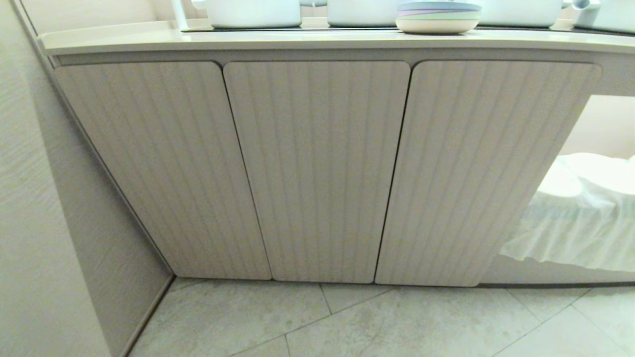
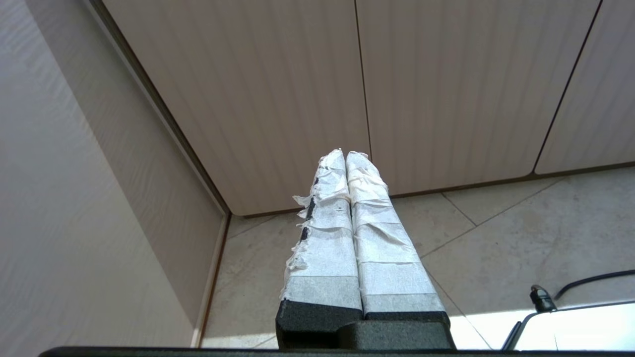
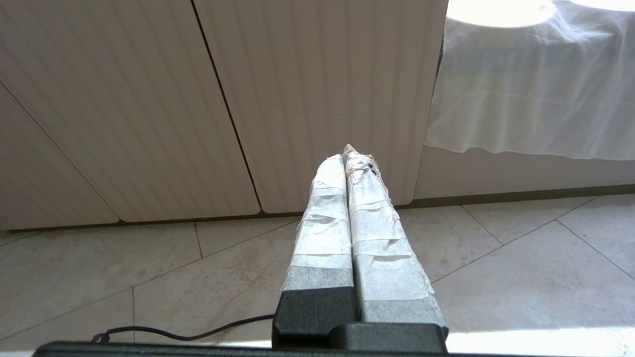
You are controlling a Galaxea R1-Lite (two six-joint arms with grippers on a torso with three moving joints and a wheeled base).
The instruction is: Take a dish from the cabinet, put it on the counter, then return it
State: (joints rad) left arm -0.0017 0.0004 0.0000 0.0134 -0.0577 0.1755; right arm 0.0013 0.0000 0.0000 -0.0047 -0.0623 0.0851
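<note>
- Dish: the pink plate is nowhere in view; judging from the task, it sits behind the closed doors of the cabinet [image 1: 317, 168], so its exact shelf cannot be told yet.
- All three fluted doors are flush and closed, with no handles showing; the step in hand, as I judge it, is opening a door before any reach for the plate.
- Left gripper [image 2: 346, 154] hangs low over the floor tiles [image 2: 496, 238], short of the cabinet near its corner with the side wall [image 2: 74, 198]; its taped fingers [image 2: 322, 238] are pressed together with nothing between them.
- Right gripper [image 3: 347, 153] likewise hangs low in front of the doors, near the cabinet's end by the white cloth [image 3: 536, 99]; its taped fingers [image 3: 382, 238] are together and empty.
- Neither arm shows in the head view, so both look parked.
- To open well, hook a fingertip behind a rounded door edge at a seam, on the side away from the hinges, and pull along the door's arc rather than straight out.
- Keep the other arm out of the swinging door's path.
- On the counter [image 1: 149, 42] the blue-topped stack of plates [image 1: 437, 17] and white pots [image 1: 253, 14] already take room; pick a bare patch for the dish, and do not mistake that stack for it.
</note>
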